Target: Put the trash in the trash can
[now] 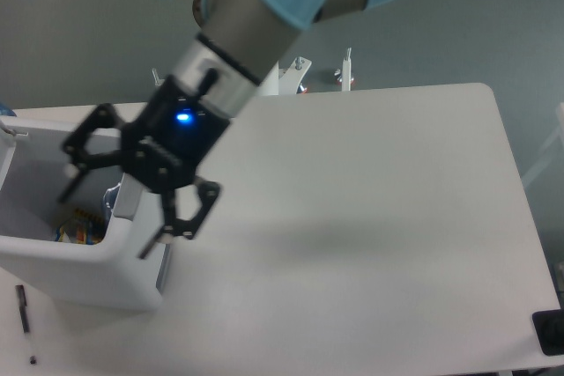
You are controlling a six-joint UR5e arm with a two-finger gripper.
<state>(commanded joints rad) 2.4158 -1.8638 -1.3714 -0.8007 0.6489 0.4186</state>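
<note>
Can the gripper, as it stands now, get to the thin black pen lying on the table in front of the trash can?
Probably yes: the gripper is open and empty, and the pen lies uncovered beside the trash can.

Legible text: none.

- Gripper (107,217), left of centre: body motion-blurred; any lettering on its black housing is smeared past reading. Only mark is a lit blue dot, no characters.
- Bin (84,275), lower left: white walls carry no readable print. Yellow-and-blue scrap inside, markings too small to read.
- Pen (23,308), bottom left corner: no readable print.
</note>
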